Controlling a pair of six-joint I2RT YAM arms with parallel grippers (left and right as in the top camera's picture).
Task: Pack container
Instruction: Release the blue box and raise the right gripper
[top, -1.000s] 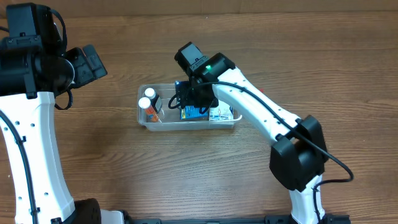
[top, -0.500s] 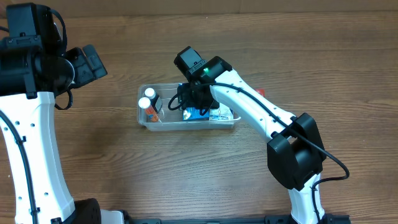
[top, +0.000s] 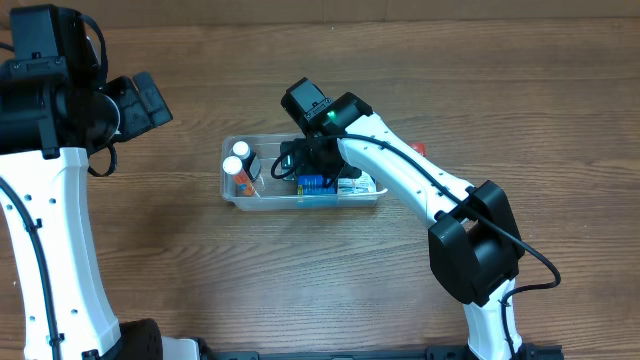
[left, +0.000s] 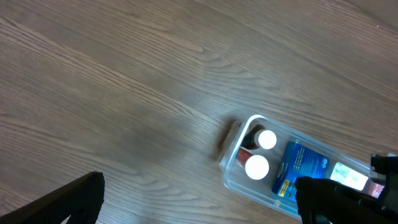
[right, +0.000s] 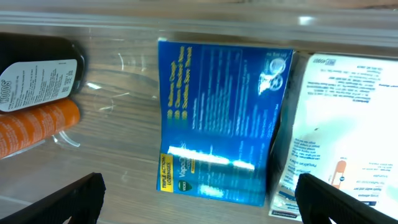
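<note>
The container (top: 226, 186) sits flat near the centre of the wooden table (top: 300, 280), its long side running left to right. Two white-capped bottles (top: 240, 150) stand upright at its left end, side by side. A blue box (top: 314, 185) occupies the middle, with a white box (top: 358, 184) just beside it toward the right end. The right arm (top: 400, 178) reaches diagonally over the container, and its wrist (black housing, green light lit) covers the far side of the middle. The left arm (top: 55, 200) stands at the table's left edge, well apart from the container.
</note>
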